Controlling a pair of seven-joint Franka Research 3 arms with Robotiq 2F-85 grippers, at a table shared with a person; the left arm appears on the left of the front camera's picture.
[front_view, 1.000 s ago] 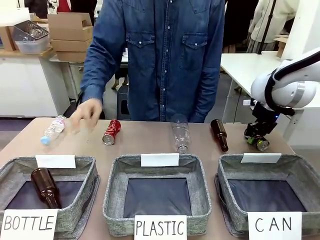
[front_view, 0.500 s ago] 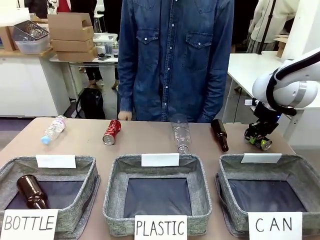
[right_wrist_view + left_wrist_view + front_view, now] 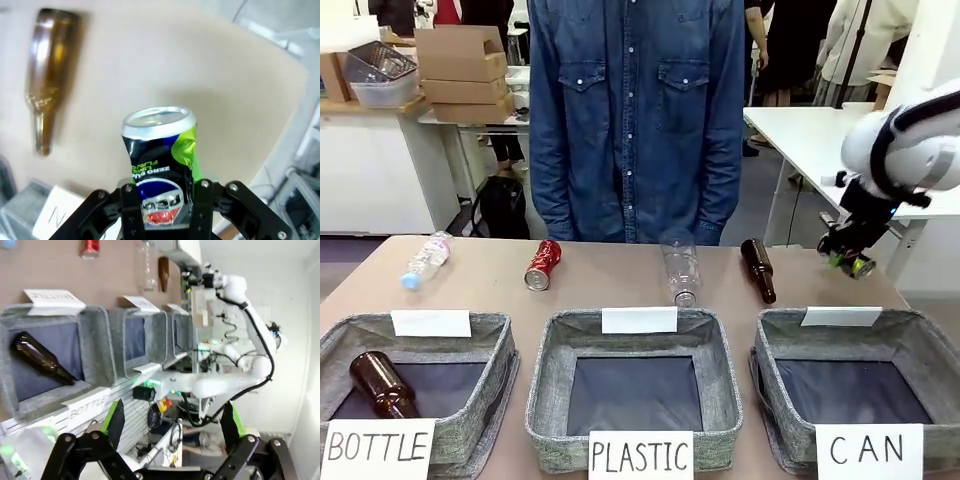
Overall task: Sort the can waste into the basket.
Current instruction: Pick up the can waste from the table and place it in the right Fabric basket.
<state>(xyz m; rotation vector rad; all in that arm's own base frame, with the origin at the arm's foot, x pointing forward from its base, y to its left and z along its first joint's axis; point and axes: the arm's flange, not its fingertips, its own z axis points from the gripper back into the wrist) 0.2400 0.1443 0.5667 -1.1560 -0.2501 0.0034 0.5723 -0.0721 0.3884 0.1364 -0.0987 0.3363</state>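
Tabletop (image 3: 620,292), far right corner: black-blue can (image 3: 159,150) tight between right claw (image 3: 848,258) pads, silver top outward.

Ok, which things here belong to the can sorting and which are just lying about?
Job: dark Pepsi can in right end effector; red can; CAN basket.
Lying about: two brown glass bottles; two clear plastic bottles; PLASTIC basket; BOTTLE basket.
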